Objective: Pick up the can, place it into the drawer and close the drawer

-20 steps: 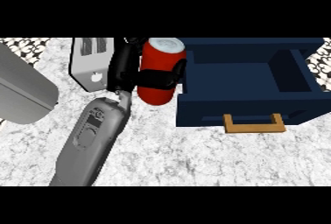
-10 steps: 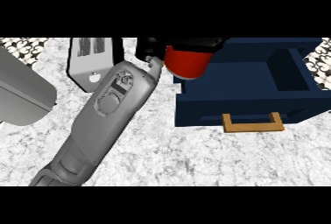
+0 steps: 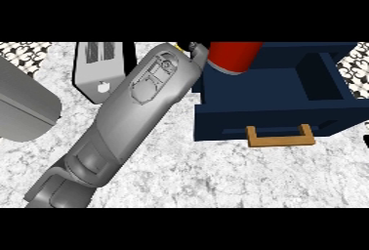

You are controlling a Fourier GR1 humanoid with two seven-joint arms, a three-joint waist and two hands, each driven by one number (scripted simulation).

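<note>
I was mid-placement: my left forearm (image 3: 137,112) reached over the bench (image 3: 238,176), carrying the can (image 3: 232,56) above the open drawer (image 3: 274,117). My robot hand was hidden; I cannot tell its fingers. Next I judged lowering and releasing. The can looked red, glossy, tilted.

The red can (image 3: 232,56) is cut off at the view's far edge, its top unseen. The hand holding it is almost wholly out of view past the far edge. The drawer (image 3: 274,112) runs out of view at right; the toaster (image 3: 97,68) is cropped far.
</note>
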